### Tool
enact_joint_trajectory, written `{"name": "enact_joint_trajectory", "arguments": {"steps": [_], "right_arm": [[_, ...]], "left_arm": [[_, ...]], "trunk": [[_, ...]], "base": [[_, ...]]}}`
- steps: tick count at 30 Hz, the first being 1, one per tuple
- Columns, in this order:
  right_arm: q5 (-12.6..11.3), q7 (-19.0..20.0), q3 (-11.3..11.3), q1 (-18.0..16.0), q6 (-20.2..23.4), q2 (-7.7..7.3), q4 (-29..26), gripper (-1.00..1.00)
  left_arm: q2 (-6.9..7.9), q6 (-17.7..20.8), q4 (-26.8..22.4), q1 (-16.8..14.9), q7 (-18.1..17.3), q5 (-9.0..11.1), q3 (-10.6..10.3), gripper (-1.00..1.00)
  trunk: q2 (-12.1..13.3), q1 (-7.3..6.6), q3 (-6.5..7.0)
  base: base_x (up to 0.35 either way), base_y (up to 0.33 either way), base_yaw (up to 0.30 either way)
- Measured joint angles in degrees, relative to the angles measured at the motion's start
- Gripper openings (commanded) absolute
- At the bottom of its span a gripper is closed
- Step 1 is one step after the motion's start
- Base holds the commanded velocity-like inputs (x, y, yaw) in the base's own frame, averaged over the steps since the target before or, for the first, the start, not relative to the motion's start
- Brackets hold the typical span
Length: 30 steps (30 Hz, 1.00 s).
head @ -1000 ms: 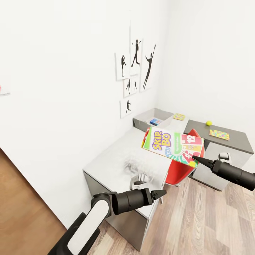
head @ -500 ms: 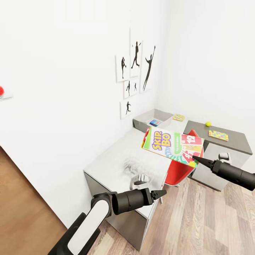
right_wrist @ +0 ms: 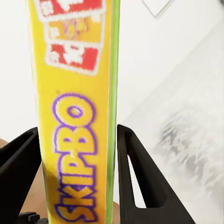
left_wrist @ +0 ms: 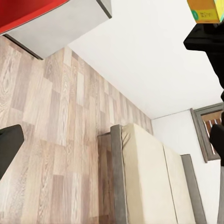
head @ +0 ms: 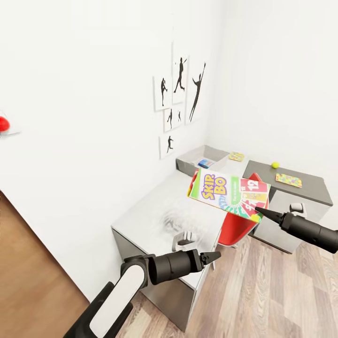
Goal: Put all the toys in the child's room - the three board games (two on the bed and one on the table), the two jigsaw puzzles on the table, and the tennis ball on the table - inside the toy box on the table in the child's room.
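Standing against the wall, the desk (head: pixel 155 206) carries the toy box (head: pixel 203 157) at its far end. The right fingers (head: pixel 257 211) pinch the SKIP-BO box (head: pixel 230 191) above it; the left fingers (head: pixel 213 256) are spread wide open.

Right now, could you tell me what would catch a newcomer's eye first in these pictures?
The bright SKIP-BO box, clamped at one corner between the right gripper's fingers, held in the air over the desk. Behind it stands a red chair, and black silhouette posters hang on the white wall.
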Motion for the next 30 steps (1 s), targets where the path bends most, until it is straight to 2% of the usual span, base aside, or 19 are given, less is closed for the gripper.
{"name": "enact_joint_trajectory", "arguments": {"steps": [24,30], "right_arm": [[0.02,0.0,0.03,0.02,0.0,0.0,0.0,-1.0],[0.03,-0.01,0.02,0.02,-0.02,0.01,0.0,-1.0]], "left_arm": [[0.03,0.0,-0.01,0.0,0.0,0.02,0.0,1.0],[0.03,0.0,0.0,0.0,0.0,0.01,0.0,1.0]], "trunk": [[9.66,-5.29,4.34],[9.68,-5.29,4.34]], "base": [[0.0,0.0,0.0],[0.0,0.0,0.0]]}}
